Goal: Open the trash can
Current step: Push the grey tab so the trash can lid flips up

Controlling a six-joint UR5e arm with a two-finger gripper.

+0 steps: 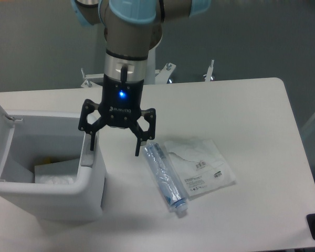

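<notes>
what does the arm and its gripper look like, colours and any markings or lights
The arm has silver-grey cylindrical segments with light blue joint caps. Its wrist ends in a polished metal ring above a black cylindrical body. The gripper is black, with two angular linkage fingers, a small white logo too blurred to read, and a glowing blue light just above that logo. A short dark slot marks the metal ring.

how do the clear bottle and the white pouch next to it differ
The bottle is see-through, long and narrow, with a pale cap at its near end; the pouch is opaque white, flat and wide, with small printed labels. The bottle lies nearer the gripper and the open trash can; the pouch lies farther out. Both lie flat on the table, side by side.
</notes>
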